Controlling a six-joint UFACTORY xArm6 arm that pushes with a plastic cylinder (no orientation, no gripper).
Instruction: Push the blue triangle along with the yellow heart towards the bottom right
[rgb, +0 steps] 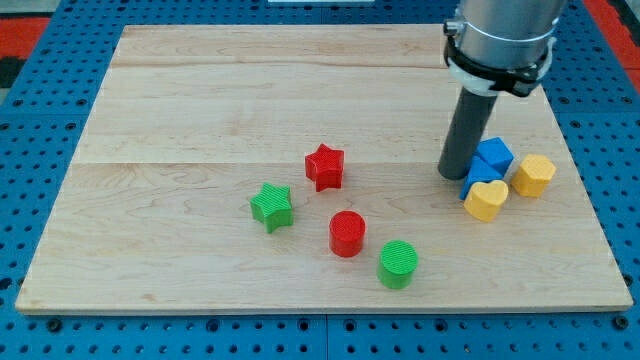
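My tip (456, 176) presses the left side of the blue triangle block (476, 178); the yellow heart block (486, 200) touches it below. The tool is a plain rod, holding nothing.

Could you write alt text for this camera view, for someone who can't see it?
A dark rod's tip presses against a blue triangle on a wooden board, with a yellow heart just below it. A blue block and a yellow block sit alongside; red and green blocks lie further left.
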